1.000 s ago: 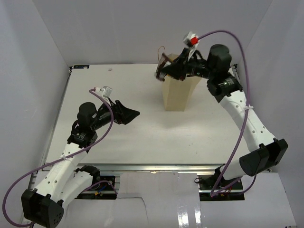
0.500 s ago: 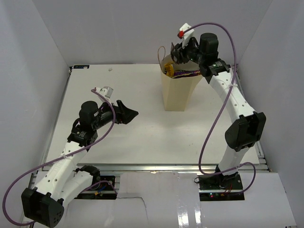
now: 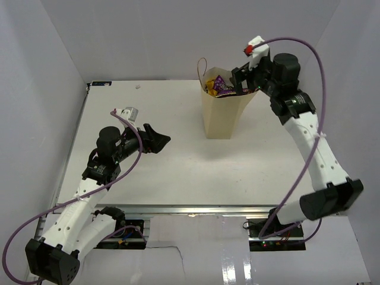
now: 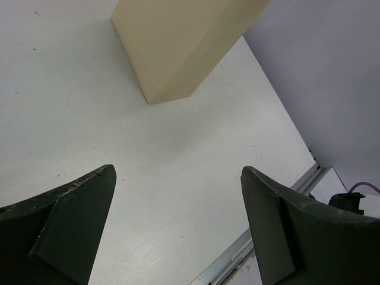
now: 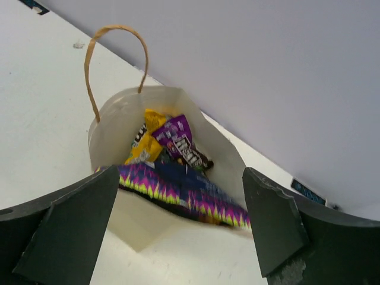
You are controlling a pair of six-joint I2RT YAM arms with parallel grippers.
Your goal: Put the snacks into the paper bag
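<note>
The tan paper bag stands upright at the back of the table, one loop handle sticking up. Several snacks fill its mouth: a large dark purple bag with zigzag edging lies across the top, a purple packet and a yellow packet sit behind it. My right gripper hovers open just right of the bag's mouth, empty. My left gripper is open and empty over the table, well left of the bag.
White walls close the table on three sides. A metal rail runs along the near edge. The right arm's purple cable loops above the bag's right side.
The right gripper opened and let the purple packet drop into the paper bag, then drew back to the right. The left gripper opened a little wider in place.
</note>
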